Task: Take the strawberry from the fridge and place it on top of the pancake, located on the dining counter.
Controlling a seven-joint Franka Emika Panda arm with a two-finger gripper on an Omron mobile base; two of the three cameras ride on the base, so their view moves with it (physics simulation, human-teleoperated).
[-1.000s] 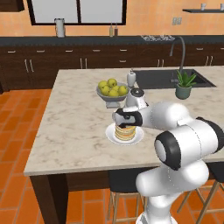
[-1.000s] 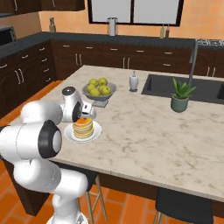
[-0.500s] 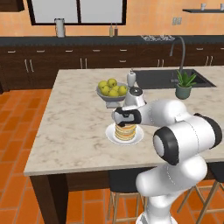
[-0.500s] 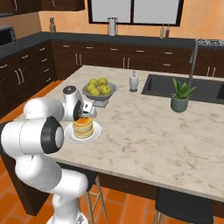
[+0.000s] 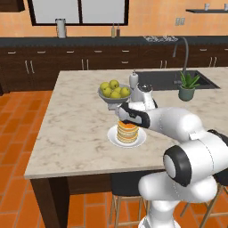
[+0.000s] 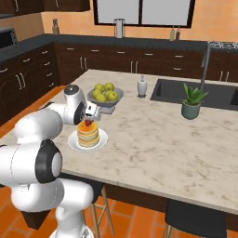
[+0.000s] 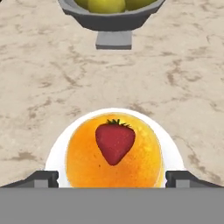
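The strawberry lies on top of the pancake near the dining counter's front edge, the gripper spread wide and empty above, so the task looks essentially done.

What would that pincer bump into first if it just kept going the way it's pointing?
Most likely the strawberry lying on the pancake. The open pincer looks straight at it, one finger each side, so the syrupy stack comes next.
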